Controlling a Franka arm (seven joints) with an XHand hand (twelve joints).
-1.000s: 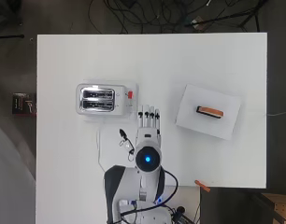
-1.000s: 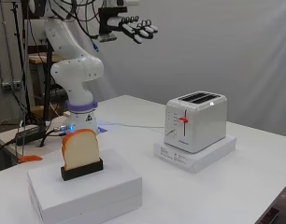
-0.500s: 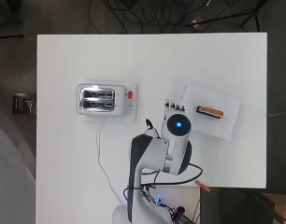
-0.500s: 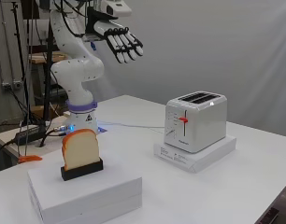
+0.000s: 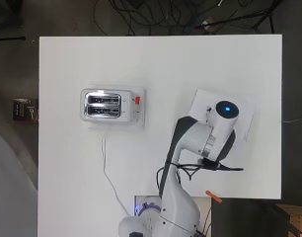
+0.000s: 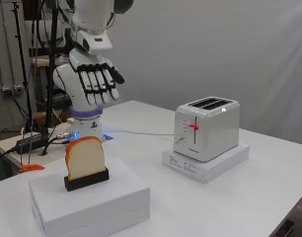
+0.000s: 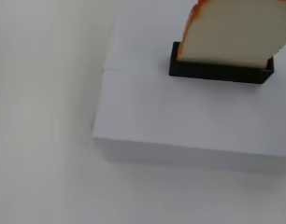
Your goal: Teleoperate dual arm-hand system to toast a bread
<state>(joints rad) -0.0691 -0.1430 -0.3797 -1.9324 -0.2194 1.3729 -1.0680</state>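
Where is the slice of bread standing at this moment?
In the side view the bread stands upright in a black holder on the white box, left of the toaster.

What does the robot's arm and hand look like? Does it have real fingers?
The arm is smooth, rounded and white, with a glowing blue light near its wrist and black cables trailing beside it. Its hand is person-shaped, white with black fingers and a thumb.
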